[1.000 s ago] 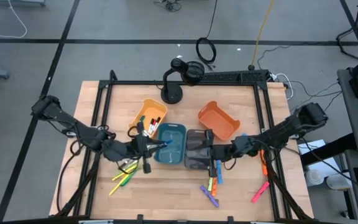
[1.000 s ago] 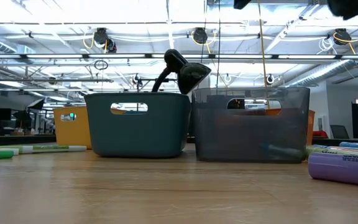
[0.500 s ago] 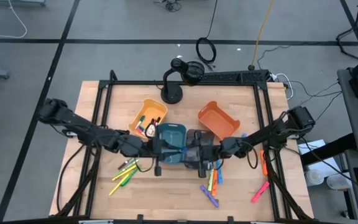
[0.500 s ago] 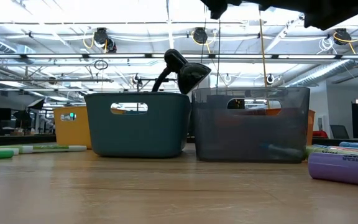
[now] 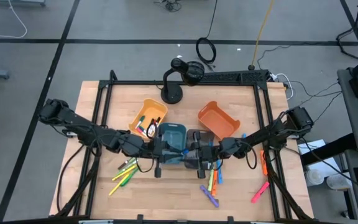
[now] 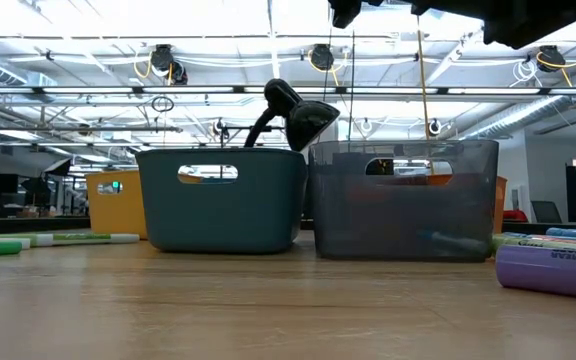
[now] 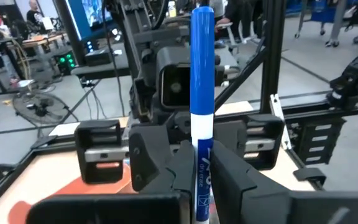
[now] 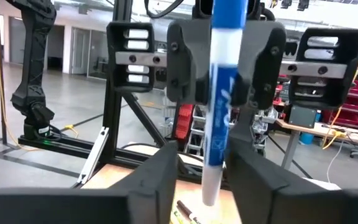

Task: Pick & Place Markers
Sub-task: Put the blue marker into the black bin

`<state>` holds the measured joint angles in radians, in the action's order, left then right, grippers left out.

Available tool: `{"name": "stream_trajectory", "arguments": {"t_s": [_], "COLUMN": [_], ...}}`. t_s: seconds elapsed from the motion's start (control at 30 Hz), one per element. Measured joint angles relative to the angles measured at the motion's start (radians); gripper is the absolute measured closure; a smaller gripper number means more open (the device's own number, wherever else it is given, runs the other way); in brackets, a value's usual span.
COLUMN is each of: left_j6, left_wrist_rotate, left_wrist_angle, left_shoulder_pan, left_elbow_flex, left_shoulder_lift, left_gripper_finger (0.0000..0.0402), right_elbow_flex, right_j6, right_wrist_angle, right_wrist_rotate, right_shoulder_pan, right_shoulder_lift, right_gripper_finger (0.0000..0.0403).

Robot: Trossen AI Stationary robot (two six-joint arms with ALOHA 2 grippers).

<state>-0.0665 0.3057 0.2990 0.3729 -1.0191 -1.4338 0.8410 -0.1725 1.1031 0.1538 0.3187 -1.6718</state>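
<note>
A blue-capped marker (image 7: 202, 74) with a white barrel stands upright in the air between my two grippers, above the teal bin (image 5: 171, 133) and the grey bin (image 5: 196, 163). My left gripper (image 5: 168, 151) is shut on it. My right gripper (image 5: 192, 152) faces it from the other side and is open. Its fingers stand on either side of the marker's white lower end (image 8: 209, 186); I cannot tell if they touch it. More markers lie flat on the table: green and yellow ones (image 5: 124, 174), a mixed group (image 5: 211, 182), and a pink one (image 5: 260, 191). My left gripper pinches the marker's printed barrel (image 7: 202, 177), below the white band, between its two fingers (image 7: 178, 174). The fingers come level from the table's left and lie across the marker. The marker is upright with its cap up, lifted clear above the bins.
A yellow bin (image 5: 143, 115) holding markers and an orange bin (image 5: 219, 121) sit behind the teal and grey bins. A black lamp stand (image 5: 173, 87) is at the far edge. A metal frame (image 5: 263, 112) borders the table. A purple marker (image 6: 553, 270) lies near the low camera.
My left gripper has carried the blue marker toward the table's right, from above the teal bin to over its right edge. My right gripper has moved toward the table's left to meet it over the bins. Both have stayed nearly still in the last half second.
</note>
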Motion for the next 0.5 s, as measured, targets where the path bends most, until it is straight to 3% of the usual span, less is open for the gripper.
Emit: {"name": "stream_trajectory", "arguments": {"t_s": [0.23,0.43,0.5], "left_j6": [0.024,0.022,0.026], "left_wrist_rotate": [-0.049,-0.058,-0.055], "left_wrist_angle": [0.007,0.009,0.010], "left_shoulder_pan": [-0.016,-0.017,-0.018], "left_elbow_flex": [-0.002,-0.002,-0.002], "left_shoulder_lift": [-0.017,-0.038,-0.038], "left_gripper_finger": [0.0374,0.0372,0.0351], "right_elbow_flex": [-0.001,-0.002,-0.002], "right_j6": [0.001,-0.020,-0.016], "right_wrist_angle": [-0.005,-0.025,-0.030], "right_wrist_rotate": [-0.025,-0.026,-0.024], "right_shoulder_pan": [-0.005,-0.004,-0.004], "right_shoulder_lift": [0.000,0.000,0.002], "right_gripper_finger": [0.0376,0.0382,0.0382]}}
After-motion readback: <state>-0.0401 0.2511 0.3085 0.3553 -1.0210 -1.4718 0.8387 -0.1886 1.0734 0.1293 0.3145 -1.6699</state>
